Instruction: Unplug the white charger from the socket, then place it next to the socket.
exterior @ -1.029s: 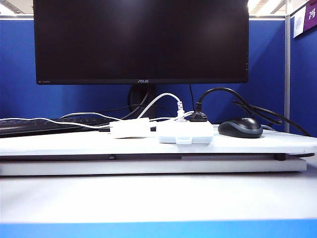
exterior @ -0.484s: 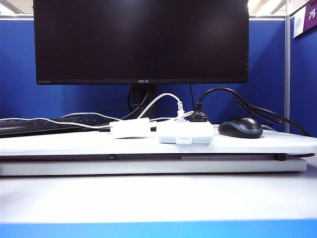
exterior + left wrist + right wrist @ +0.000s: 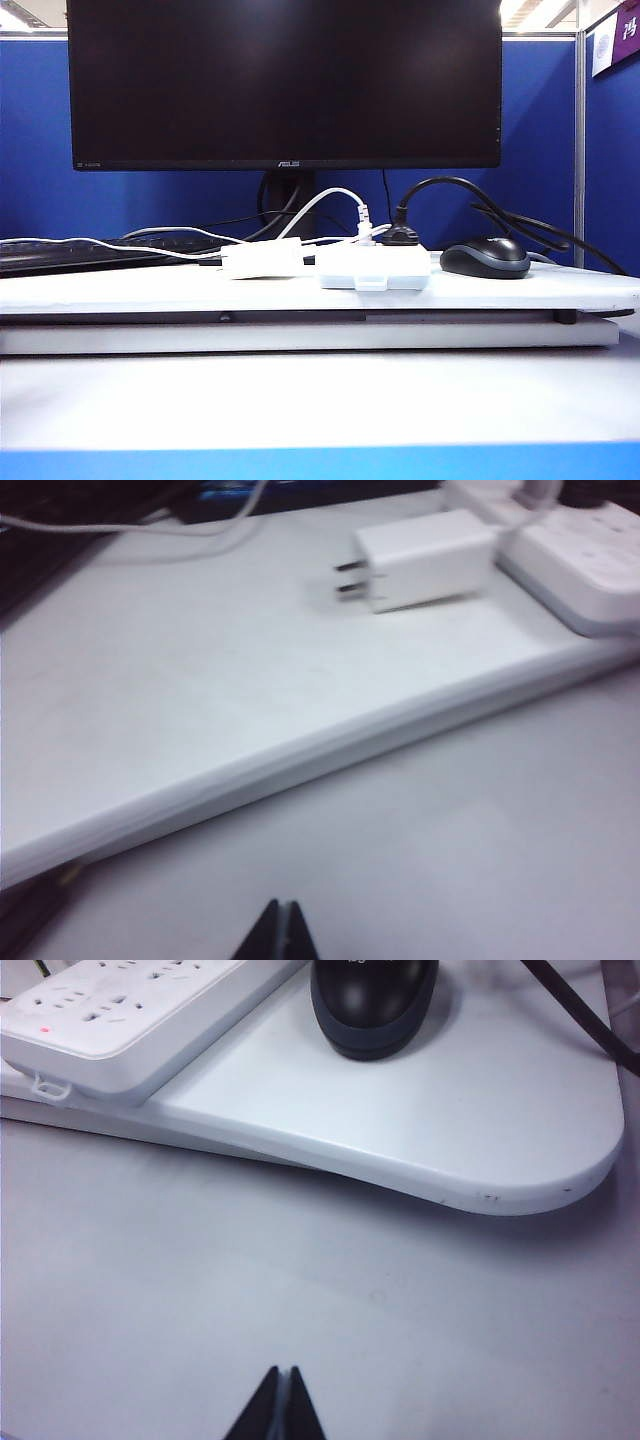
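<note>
The white charger [image 3: 262, 259] lies flat on the raised white board [image 3: 150, 290], just beside the socket [image 3: 374, 267] at its nine o'clock, prongs bare. The left gripper [image 3: 279, 932] is pressed together, hanging over the lower table, well clear; the right gripper [image 3: 280, 1400] likewise, near the mouse [image 3: 373, 1005]. The task looks done — a snagged cable could drag the charger. Only the left wrist view shows the prongs; the exterior view shows neither gripper.

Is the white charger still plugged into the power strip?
No: in the left wrist view the white charger lies on the board beside the power strip, prongs bare.
</note>
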